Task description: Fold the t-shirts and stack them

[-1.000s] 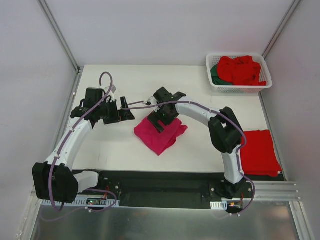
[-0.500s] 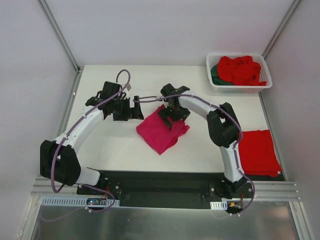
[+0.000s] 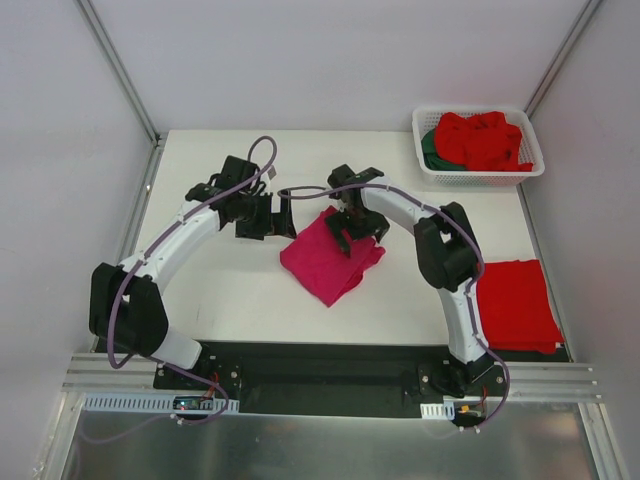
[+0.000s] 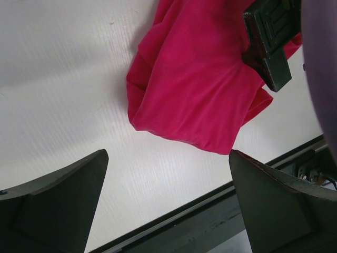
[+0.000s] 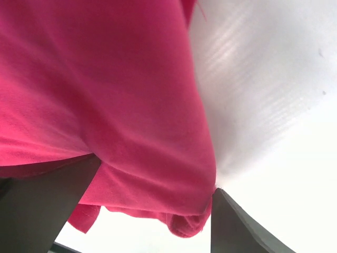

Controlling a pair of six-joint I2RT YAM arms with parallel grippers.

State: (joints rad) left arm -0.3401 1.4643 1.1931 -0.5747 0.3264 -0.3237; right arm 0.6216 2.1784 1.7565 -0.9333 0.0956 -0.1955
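- Magenta-pink t-shirt (image 3: 330, 262) lay bunched, roughly folded, at mid-table (image 3: 230, 295), one corner pointing toward the lower edge of the top view.
- Left arm rose from its base at lower left, bent at the elbow, and reached up and right across the table. Left gripper (image 3: 286, 217) was aimed rightward at the shirt's upper-left edge, just beside it and apparently not touching.
- In the left wrist view, both fingers (image 4: 63, 203) stood wide apart with nothing between them. The shirt lay beyond the tips, in the upper middle of the frame.
- Right arm rose from lower right, folded sharply at the elbow and arched left. Right gripper (image 3: 350, 235) pointed down onto the shirt's upper-right part.
- In the right wrist view, the jaws were spread wide. Pink cloth filled the gap and draped over the finger (image 5: 42, 205) at lower left. No pinch showed.
- White slotted basket (image 3: 478, 176) sat at upper right, holding crumpled red t-shirts (image 3: 485, 140) and a dark green t-shirt (image 3: 430, 150).
- Folded red t-shirt (image 3: 515, 305) lay flat at the right edge.
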